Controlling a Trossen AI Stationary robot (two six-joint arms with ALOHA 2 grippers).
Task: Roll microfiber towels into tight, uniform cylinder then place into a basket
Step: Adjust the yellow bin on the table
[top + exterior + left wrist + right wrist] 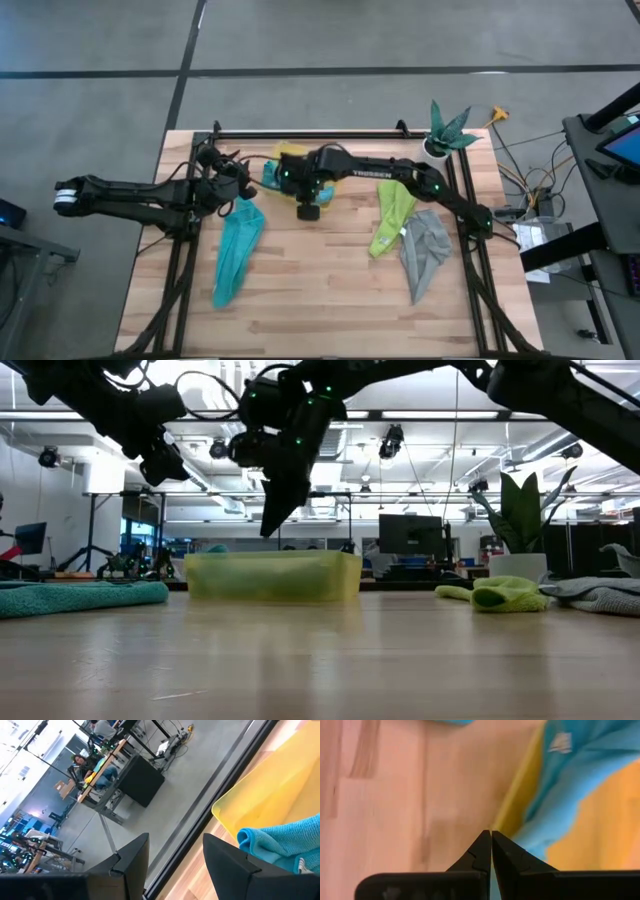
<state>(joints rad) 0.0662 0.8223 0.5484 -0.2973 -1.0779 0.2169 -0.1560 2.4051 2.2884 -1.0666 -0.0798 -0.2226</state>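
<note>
The yellow basket (290, 153) stands at the table's far middle, and a light blue towel (271, 177) lies bunched in its near left part (285, 845). A teal towel (237, 251), a lime green towel (391, 216) and a grey towel (424, 251) lie loose and flat on the wood. My right gripper (491, 845) is shut and empty. It points down above the table just near of the basket's edge (512, 805). My left gripper (175, 865) hangs open and empty left of the basket.
A white pot with a green plant (442, 138) stands at the far right corner. Black frame rails run along the table's left, right and far edges. The wood in the near middle (320, 290) is bare. A person sits at a desk in the room beyond (82, 765).
</note>
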